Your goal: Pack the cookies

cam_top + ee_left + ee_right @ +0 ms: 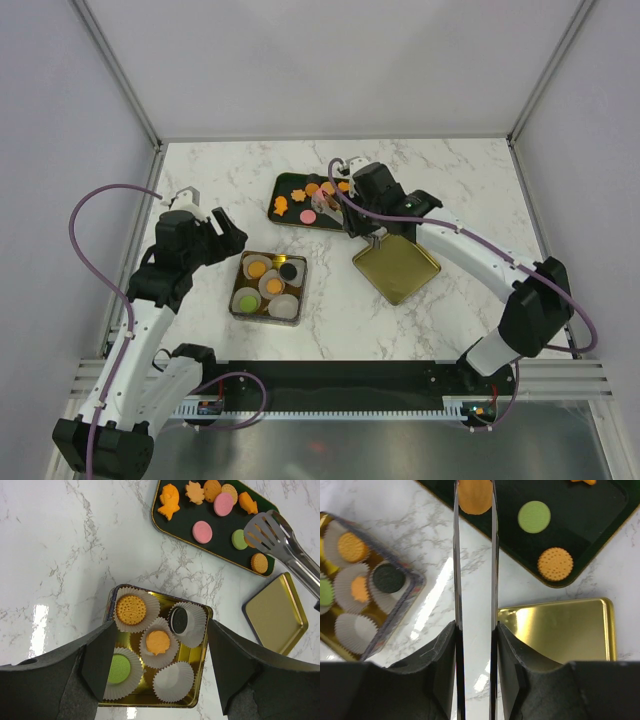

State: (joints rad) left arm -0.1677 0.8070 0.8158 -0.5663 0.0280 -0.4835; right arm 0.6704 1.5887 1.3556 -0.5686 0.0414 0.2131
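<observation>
One orange cookie (pixel 475 495) lies between tongs (pixel 287 552) pinched by the right claw (pixel 475 630); a loose squeeze may drop it. Left claw (pixel 160 650): spread.

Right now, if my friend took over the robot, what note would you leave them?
Left tool: open, holding nothing, above the gold tin.
Right tool: shut on tongs, tips holding an orange cookie above the dark tray.
Done: four paper cups in the tin hold a cookie each.
Left: one empty cup to fill; more cookies wait on the tray; gold lid is off, beside the tin.
</observation>
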